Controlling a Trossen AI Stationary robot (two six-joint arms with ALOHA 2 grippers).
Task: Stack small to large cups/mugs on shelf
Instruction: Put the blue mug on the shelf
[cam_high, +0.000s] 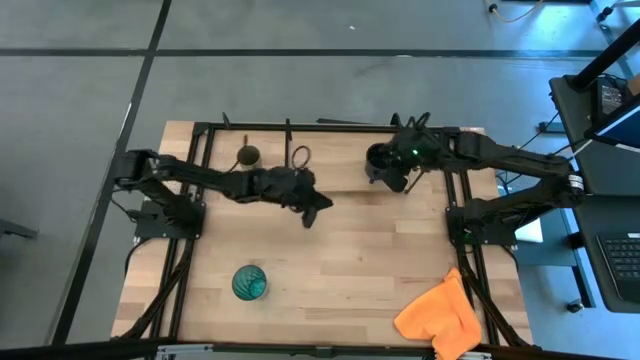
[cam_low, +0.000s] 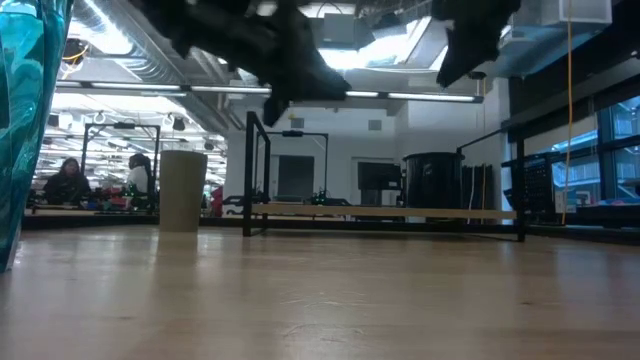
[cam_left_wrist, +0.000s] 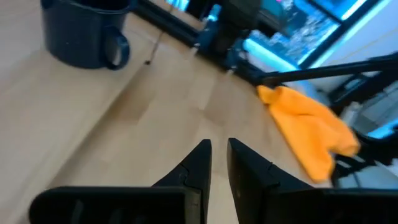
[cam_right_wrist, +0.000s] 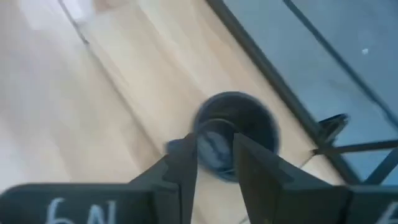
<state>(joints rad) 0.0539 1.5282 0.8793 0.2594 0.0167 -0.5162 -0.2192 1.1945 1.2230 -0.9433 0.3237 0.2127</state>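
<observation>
Shelf (cam_high: 340, 180) runs along the far edge of the table (cam_high: 350, 260) — a light board in a thin black rod frame with upright ends. The dark navy mug (cam_high: 380, 163) stands on the board toward its right end, mouth up. The right gripper (cam_high: 398, 180) hangs over it from above; in the right wrist view its two dark fingers (cam_right_wrist: 183, 168) point down at the mug's rim with a narrow gap between them, and whether they clamp the rim or merely sit at it cannot be told.

The small olive-tan cup (cam_high: 248, 156) stands upright at the shelf's left end; from the low view, whether it rests on the board or on the table just beside it cannot be told. The teal-green tumbler (cam_high: 249, 283) stands well apart from the shelf, near the table's front left corner.

The left gripper (cam_high: 312, 212) hovers over the bare middle of the table, just in front of the shelf — its fingers (cam_left_wrist: 196, 165) nearly together with only a slit between them, holding nothing. An orange cloth (cam_high: 440, 315) lies crumpled at the front right corner.
</observation>
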